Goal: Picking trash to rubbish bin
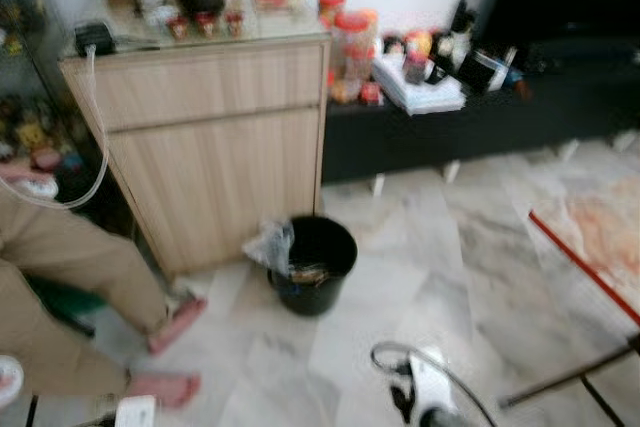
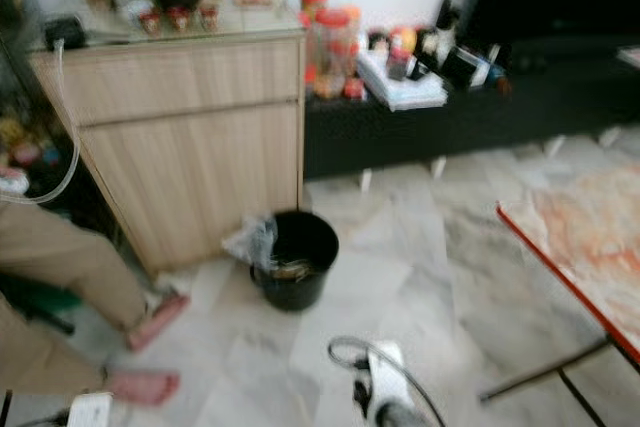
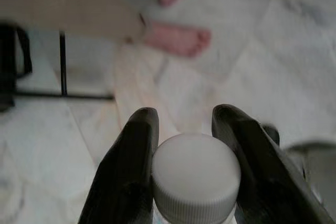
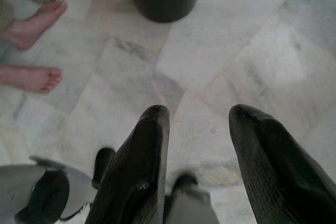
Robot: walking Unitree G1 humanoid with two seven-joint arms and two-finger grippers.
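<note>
— Where is the black bin (image 1: 313, 265)?

— It stands on the marble floor (image 1: 440, 277), right by the front corner of the wooden cabinet (image 1: 205, 137). A crinkly clear bag (image 1: 268, 244) hangs at the bin's rim, on the cabinet side.

— What does the left gripper (image 3: 184, 129) hold?

— Its jaws are clamped on a bottle with a white cap (image 3: 194, 174). The cap sits tight between the two black fingers.

— And the right gripper (image 4: 202, 129)?

— Its jaws are wide apart, over the floor, with the bin a little way ahead.

— Who else is there?

— A person's bare feet (image 1: 170, 352) are on the floor to the left of the bin, near the cabinet's front left corner.
</note>
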